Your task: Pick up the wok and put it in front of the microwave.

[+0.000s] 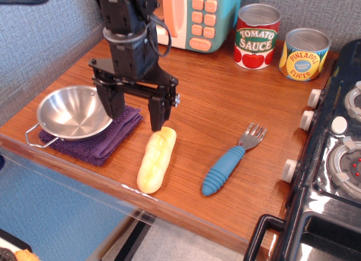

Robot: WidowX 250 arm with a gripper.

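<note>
The wok (73, 112), a small shiny steel pan with wire loop handles, sits on a folded purple cloth (101, 138) at the table's front left. My black gripper (134, 116) is open and empty. It hangs low over the cloth's right part, just right of the wok, its left finger near the wok's right rim and its right finger above the bread roll's top end. The microwave (198, 17), teal with a cream front and pink buttons, stands at the back of the table, partly hidden behind my arm.
A yellow bread roll (155, 159) lies right of the cloth. A blue-handled fork (231, 160) lies further right. Tomato sauce can (257, 36) and pineapple can (304, 53) stand at the back right. A black stove (333, 159) fills the right side.
</note>
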